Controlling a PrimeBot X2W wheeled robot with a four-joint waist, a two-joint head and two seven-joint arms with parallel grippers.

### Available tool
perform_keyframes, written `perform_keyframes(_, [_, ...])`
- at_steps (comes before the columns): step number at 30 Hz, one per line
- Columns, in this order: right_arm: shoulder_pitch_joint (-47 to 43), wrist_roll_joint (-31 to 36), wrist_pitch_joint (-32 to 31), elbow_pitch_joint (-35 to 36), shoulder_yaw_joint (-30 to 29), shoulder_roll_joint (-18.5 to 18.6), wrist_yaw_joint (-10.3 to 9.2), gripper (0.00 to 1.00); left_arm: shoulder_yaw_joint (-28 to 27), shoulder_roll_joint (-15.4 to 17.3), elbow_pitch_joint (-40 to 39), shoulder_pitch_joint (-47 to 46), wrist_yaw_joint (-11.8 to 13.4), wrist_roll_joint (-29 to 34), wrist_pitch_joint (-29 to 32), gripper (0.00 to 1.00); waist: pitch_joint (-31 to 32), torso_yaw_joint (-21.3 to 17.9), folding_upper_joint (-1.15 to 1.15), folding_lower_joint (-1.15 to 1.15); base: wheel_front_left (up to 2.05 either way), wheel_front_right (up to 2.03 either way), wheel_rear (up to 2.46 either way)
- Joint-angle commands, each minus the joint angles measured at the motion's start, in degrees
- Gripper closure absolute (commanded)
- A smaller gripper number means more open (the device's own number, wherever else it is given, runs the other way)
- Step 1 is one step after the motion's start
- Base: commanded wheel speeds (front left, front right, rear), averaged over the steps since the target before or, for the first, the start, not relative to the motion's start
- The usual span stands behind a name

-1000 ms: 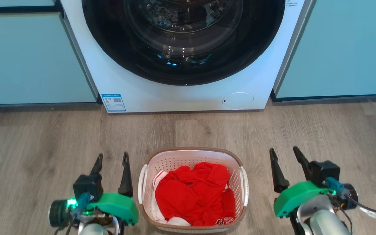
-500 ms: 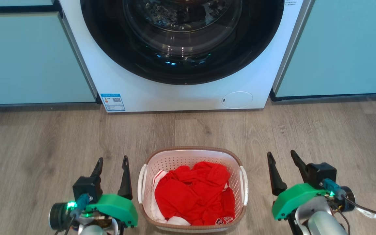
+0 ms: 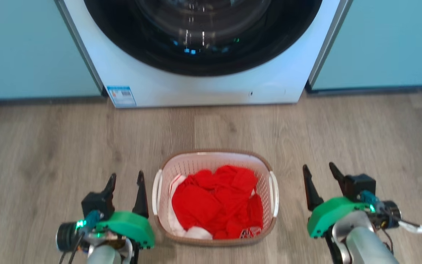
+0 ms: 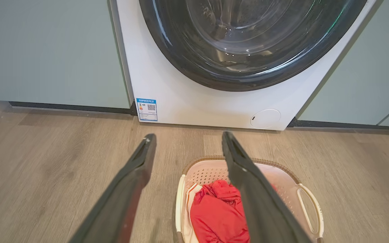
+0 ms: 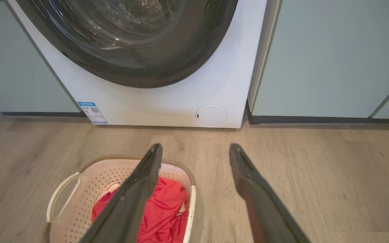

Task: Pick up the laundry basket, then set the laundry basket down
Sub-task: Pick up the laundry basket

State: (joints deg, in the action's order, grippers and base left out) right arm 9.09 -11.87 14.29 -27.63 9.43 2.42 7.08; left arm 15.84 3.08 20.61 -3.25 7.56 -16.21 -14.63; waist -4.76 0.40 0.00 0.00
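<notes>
The laundry basket (image 3: 214, 158) sits on the wooden floor between my arms, white and perforated with a brown rim, white side handles and red and white clothes inside. My left gripper (image 3: 126, 180) hangs open just left of its left handle, holding nothing. My right gripper (image 3: 319, 170) is open too, a short way right of the right handle. The left wrist view looks down on the basket (image 4: 194, 175) past the left gripper (image 4: 187, 140). Part of the basket (image 5: 89, 175) also lies behind the open right gripper (image 5: 196, 150) in the right wrist view.
A white front-loading washing machine (image 3: 203, 84) with a dark round door stands straight ahead, between pale teal cabinets (image 3: 24, 51). Bare wooden floor (image 3: 361, 135) lies between the machine and the basket and to both sides.
The head view has tilted down and blurred, so the washer and basket sit higher in the picture. Both grippers stay open beside the basket.
</notes>
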Motion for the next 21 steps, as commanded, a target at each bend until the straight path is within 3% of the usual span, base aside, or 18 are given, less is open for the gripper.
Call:
perform_keyframes(1, [3.26, 0.66, 0.71, 0.70, 1.06, 0.45, 0.41, 0.00, -1.77, -0.20, -1.09, -3.65, -0.20, -0.13, -0.37, 0.00, -2.84, -0.07, 0.00, 0.00, 0.00, 0.00, 0.00])
perform_keyframes(15, [17.51, -0.90, 0.71, -13.55, 3.63, 0.45, 0.41, 0.00, -0.29, -0.20, 14.54, -16.89, -3.26, 0.50, -0.37, 0.00, -19.83, -1.49, 0.00, 0.00, 0.00, 0.00, 0.00])
perform_keyframes(21, [23.17, -3.30, 0.71, -20.90, 6.08, 0.45, 0.41, 0.00, 0.16, -0.20, 22.07, -23.51, -6.82, 1.19, -0.37, 0.00, -25.61, -1.80, 0.00, 0.00, 0.00, 0.00, 0.00])
